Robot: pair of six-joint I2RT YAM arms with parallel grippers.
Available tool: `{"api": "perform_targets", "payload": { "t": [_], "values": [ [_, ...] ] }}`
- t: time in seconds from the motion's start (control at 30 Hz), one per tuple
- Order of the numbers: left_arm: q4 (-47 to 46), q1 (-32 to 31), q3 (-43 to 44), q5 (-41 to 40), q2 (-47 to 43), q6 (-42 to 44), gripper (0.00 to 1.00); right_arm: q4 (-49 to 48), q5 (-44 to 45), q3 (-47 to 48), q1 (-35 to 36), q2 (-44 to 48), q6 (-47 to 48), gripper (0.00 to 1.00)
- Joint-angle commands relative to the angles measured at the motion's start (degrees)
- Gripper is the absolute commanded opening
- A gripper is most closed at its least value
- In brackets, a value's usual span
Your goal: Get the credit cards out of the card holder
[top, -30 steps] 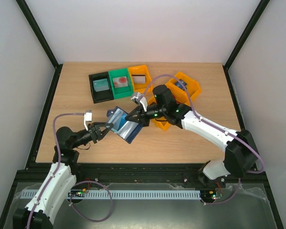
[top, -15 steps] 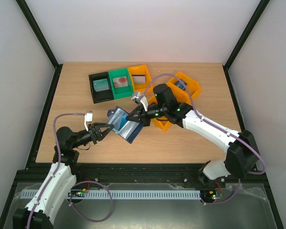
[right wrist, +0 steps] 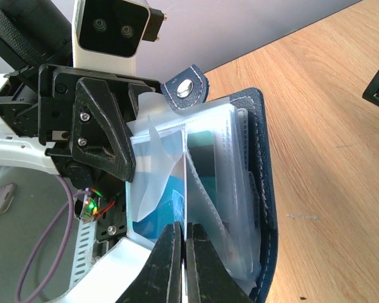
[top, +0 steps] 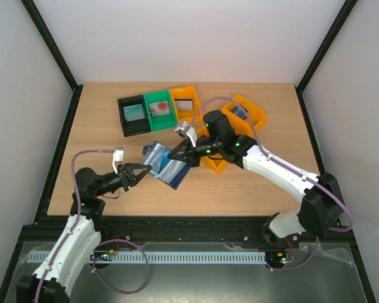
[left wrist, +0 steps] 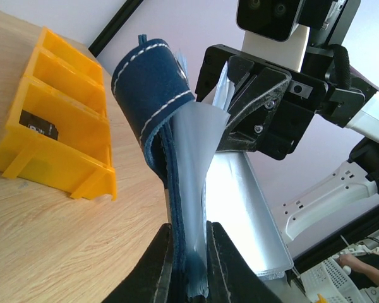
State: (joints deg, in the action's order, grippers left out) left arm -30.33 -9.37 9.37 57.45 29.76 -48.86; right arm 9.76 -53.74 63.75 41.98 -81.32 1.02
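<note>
The card holder [top: 167, 164], navy outside with clear sleeves inside, hangs open above the table between both grippers. My left gripper [top: 145, 169] is shut on its lower edge, pinching the navy cover [left wrist: 153, 76] and a clear sleeve between the jaws [left wrist: 188, 252]. From the other side my right gripper [top: 177, 153] is shut on one thin clear sleeve [right wrist: 185, 233]. A teal credit card [right wrist: 170, 202] shows through the sleeves beside the navy cover [right wrist: 265, 189]. Other credit cards lie in the bins: teal [top: 134, 112], red [top: 158, 108].
Black bin [top: 127, 124], green bin [top: 146, 98] and orange bin [top: 180, 93] stand in a row at the back. Two more orange bins [top: 215, 165] sit at right [top: 256, 120] and under the right arm. An orange bin [left wrist: 50, 139] is close on the left wrist's left.
The left gripper's jaws have closed down on the holder's edge. The holder has shifted slightly right; the right gripper stays shut.
</note>
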Motion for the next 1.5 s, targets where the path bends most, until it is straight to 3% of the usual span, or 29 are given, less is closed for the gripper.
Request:
{"api": "perform_targets", "payload": {
  "t": [0.0,0.2,0.37,0.43,0.53,0.97,1.1,1.33,1.47],
  "values": [
    [-0.54,-0.25,1.30,2.59,-0.75,0.47,0.02,2.45,6.75,2.44,-3.48,1.70,1.63,0.02],
    [1.22,-0.28,1.93,2.41,-0.76,1.48,0.04,2.49,6.27,2.52,-4.64,2.33,1.76,0.01],
    [0.12,-0.48,1.56,1.25,-0.84,1.30,0.03,-1.75,-1.86,1.64,-4.62,1.08,-1.73,0.02],
    [-1.99,-0.84,1.06,0.14,-0.93,0.58,0.03,-8.35,-5.55,-0.69,-4.62,0.71,-5.62,0.02],
    [-3.57,-1.38,0.67,-1.28,-1.06,0.07,0.09,-13.65,-7.35,-2.32,-4.54,-0.26,-10.80,0.02],
    [-6.67,-3.32,-0.93,-4.33,-1.90,0.17,0.28,-14.33,-7.11,-2.11,-3.92,-0.66,-11.19,0.02],
    [-6.58,-3.33,-1.10,-3.99,-2.19,0.30,0.25,-12.34,-6.66,-1.04,-3.92,-0.51,-9.94,0.02],
    [-5.97,-3.41,-1.11,-4.01,-2.42,0.61,0.03,-8.96,-5.06,0.02,-3.92,-0.15,-7.27,0.02],
    [-5.19,-3.41,-0.95,-4.01,-2.56,0.98,0.02,-4.20,-1.62,1.31,-4.45,0.32,-3.97,0.02]
  ]
}}
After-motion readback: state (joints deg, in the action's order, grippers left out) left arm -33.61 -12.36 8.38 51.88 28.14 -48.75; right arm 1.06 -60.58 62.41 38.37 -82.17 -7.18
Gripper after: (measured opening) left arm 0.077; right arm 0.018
